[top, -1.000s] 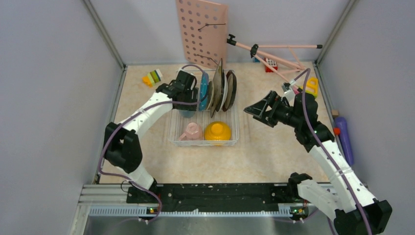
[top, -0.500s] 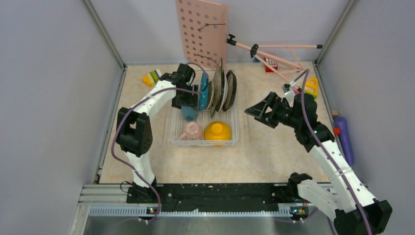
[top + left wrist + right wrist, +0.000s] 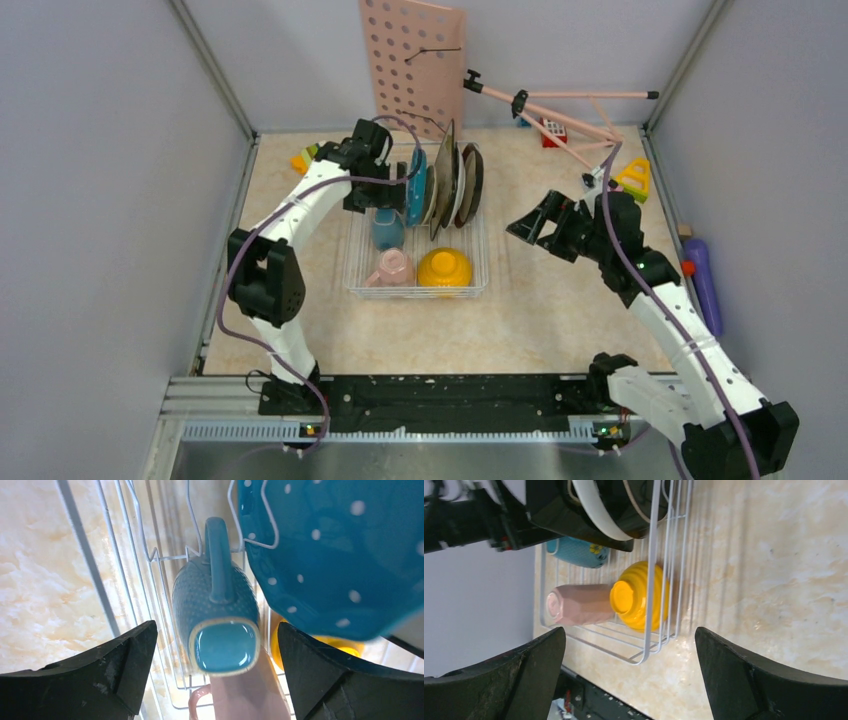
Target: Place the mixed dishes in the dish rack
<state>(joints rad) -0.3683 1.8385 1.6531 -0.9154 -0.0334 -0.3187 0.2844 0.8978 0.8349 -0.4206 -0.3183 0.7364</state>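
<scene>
Small blue cup (image 3: 216, 615) lies in the dish rack (image 3: 653, 535), apparently just below parted left jaws; right jaws parted too.

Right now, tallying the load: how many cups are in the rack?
2, both in the dish rack: the small blue cup at mid-left, the pink cup at the near left, beside the yellow-orange bowl. The upright plates could hide another.

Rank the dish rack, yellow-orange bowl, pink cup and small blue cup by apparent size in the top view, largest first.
1. dish rack
2. yellow-orange bowl
3. pink cup and small blue cup: too alike to rank.
</scene>
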